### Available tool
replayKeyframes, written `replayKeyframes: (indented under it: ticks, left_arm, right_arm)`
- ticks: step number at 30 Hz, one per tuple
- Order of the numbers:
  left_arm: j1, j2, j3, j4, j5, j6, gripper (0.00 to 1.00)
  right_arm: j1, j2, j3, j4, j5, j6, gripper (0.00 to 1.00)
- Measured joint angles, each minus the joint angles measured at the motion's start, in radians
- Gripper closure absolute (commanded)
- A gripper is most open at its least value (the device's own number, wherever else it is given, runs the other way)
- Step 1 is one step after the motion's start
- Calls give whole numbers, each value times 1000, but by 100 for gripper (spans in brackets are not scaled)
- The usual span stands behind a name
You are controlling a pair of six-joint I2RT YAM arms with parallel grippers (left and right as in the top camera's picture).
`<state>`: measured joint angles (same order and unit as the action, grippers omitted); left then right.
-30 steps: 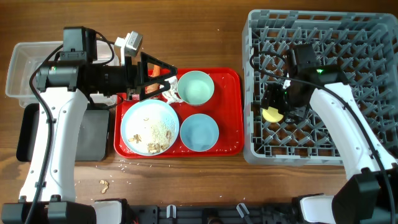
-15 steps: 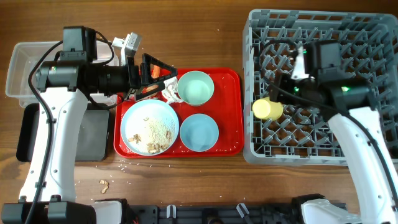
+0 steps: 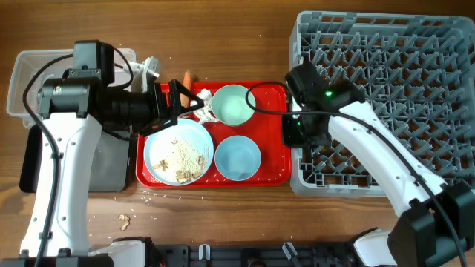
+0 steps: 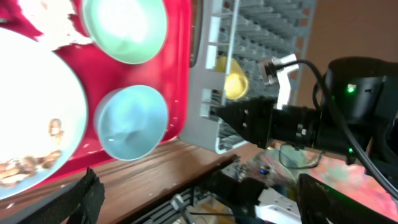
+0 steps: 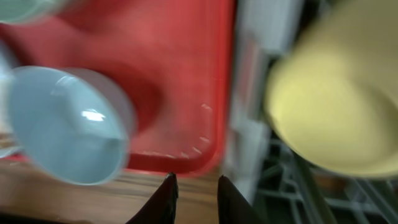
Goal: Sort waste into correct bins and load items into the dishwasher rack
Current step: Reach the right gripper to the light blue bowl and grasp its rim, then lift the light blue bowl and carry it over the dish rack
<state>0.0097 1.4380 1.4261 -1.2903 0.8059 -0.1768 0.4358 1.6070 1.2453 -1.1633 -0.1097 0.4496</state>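
Observation:
My left gripper [image 3: 185, 104] [image 4: 205, 208] hovers wide open and empty over the red tray's back left part, beside crumpled white tissue [image 3: 203, 108]. A small orange carrot [image 3: 186, 77] lies on the tray, its tip over the back edge. The pale-blue plate [image 3: 178, 152] carries beige crumbs [image 3: 182, 157]. A pale-green bowl [image 3: 234, 104] [image 4: 124, 28] and a pale-blue bowl [image 3: 237, 157] [image 5: 62, 124] sit beside it. The yellow cup [image 4: 233, 78] [image 5: 336, 112] rests in the grey dishwasher rack [image 3: 386, 67]. My right gripper [image 3: 291, 133] [image 5: 196, 199] hangs empty at the rack's left edge, jaws only a narrow gap apart.
The red tray [image 3: 271, 96] holds the dishes at centre. The clear tub [image 3: 26, 74] and black tray [image 3: 111, 167] lie at the far left under my left arm. Loose crumbs [image 3: 123, 220] dot the wooden table near the front edge.
My right gripper let go of the yellow cup in the rack and swung left to the rack's edge, its jaws narrowing. My left gripper shifted slightly toward the plate, still open.

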Motion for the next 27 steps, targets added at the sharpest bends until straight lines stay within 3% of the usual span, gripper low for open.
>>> replayKeyframes:
  ticks: [7, 11, 13, 16, 17, 20, 23, 27]
  left_arm:
    - [-107, -15, 0, -60, -298, -75, 0]
    - [-230, -15, 0, -57, -445, -151, 24]
    - [-315, -16, -19, -31, -538, -200, 32]
    - [-392, -19, -104, 65, -611, -265, 33]
    - [-411, -19, -146, 112, -625, -279, 33]
    - [-462, -19, -280, 252, -645, -320, 26]
    - [-492, -19, -346, 286, -653, -344, 23]
    - [-423, -24, -304, 230, -671, -355, 18]
  right_arm:
    - [0, 1, -7, -64, 85, 51, 76]
    - [0, -10, -7, 21, 74, 37, 74]
    - [-8, -60, 1, 66, 67, 33, 53]
    - [-41, -186, 48, 143, 74, 27, 30]
    - [-54, -222, 57, 167, 80, 21, 28]
    - [-108, -373, 80, 272, 92, 14, 33]
    - [-121, -448, 93, 296, 36, -52, 33]
    - [-91, -365, 86, 180, -95, -101, 38]
